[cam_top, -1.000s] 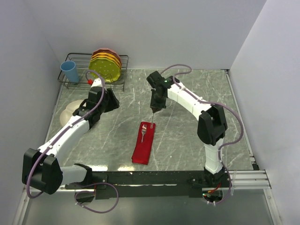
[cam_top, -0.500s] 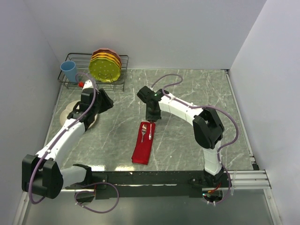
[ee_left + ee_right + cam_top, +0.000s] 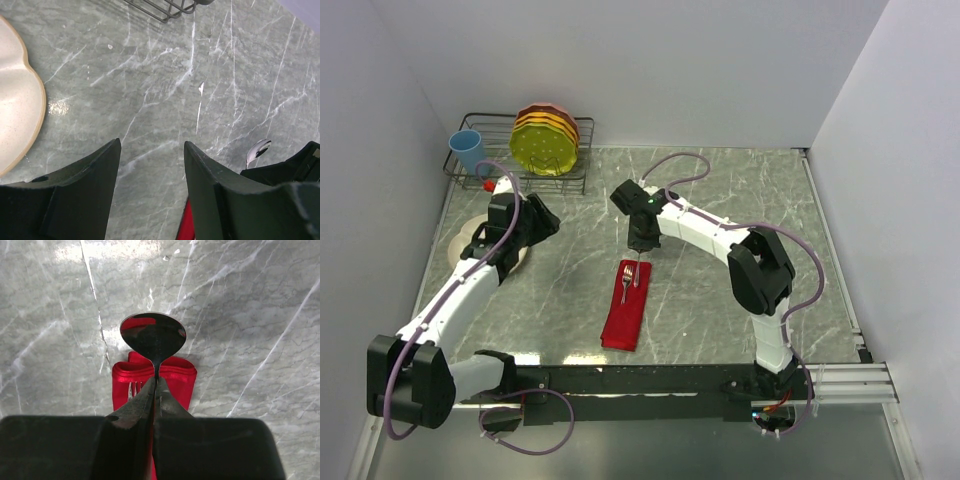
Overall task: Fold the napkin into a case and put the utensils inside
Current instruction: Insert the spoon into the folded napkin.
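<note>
The red napkin (image 3: 626, 308) lies folded into a narrow strip at the table's middle. A silver fork (image 3: 628, 283) rests on its far end, tines showing in the right wrist view (image 3: 134, 389). My right gripper (image 3: 642, 248) hangs over the napkin's far end (image 3: 155, 372), shut on the handle of a silver spoon (image 3: 153, 335) whose bowl points away. My left gripper (image 3: 538, 222) is open and empty (image 3: 151, 150) over bare table, between the cream plate (image 3: 15, 115) and the napkin. The spoon bowl (image 3: 257, 148) and a sliver of napkin (image 3: 187, 225) show in the left wrist view.
A wire dish rack (image 3: 490, 172) stands at the back left with a blue cup (image 3: 468, 152) and yellow and orange plates (image 3: 546, 140). The cream plate (image 3: 465, 240) lies at the left, under my left arm. White walls close three sides.
My right gripper has moved left and lower with the spoon, closer to the napkin's far end. My left arm has drawn back to the left, toward the cream plate.
</note>
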`<state>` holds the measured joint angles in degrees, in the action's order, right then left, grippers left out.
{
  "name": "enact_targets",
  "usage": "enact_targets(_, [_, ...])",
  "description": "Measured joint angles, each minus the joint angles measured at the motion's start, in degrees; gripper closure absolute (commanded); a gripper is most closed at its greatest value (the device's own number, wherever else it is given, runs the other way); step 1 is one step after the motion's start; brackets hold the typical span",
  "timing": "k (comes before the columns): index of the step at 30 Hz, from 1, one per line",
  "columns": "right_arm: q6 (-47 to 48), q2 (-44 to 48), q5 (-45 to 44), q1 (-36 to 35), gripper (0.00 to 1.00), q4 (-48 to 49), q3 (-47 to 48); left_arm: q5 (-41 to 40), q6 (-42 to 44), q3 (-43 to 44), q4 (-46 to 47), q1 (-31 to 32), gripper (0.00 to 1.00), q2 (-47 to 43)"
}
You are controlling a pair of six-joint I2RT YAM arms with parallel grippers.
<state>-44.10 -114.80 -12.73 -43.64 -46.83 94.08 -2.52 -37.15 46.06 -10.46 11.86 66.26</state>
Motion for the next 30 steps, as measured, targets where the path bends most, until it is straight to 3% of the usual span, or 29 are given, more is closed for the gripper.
enact_targets(30, [-2.6,-1.7,2.3,-2.7,1.0,1.5,-5.6,2.9,-1.1,-2.8,1.3,-2.9,0.42,-1.2])
